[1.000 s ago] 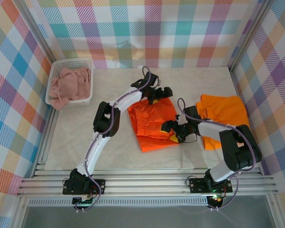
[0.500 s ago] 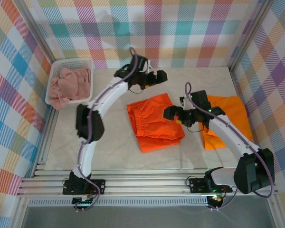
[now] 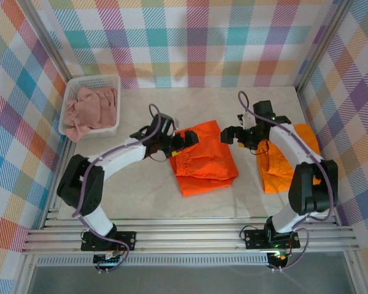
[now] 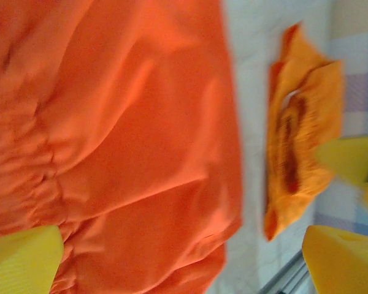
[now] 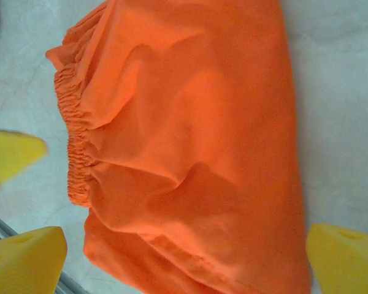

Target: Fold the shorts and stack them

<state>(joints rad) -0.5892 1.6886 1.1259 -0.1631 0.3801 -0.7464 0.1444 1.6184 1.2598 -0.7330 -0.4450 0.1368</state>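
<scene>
Where folded at frame centre, a rumpled orange cloth square: shorts (image 3: 202,160), gathered at the waist; left fingers (image 3: 192,138) and right fingers (image 3: 226,135) apart, empty.

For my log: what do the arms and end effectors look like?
Both arms: white link shells, black joints, thin cables alongside. The left end effector and right end effector are black, with yellow finger pads seen in the wrist views.
</scene>
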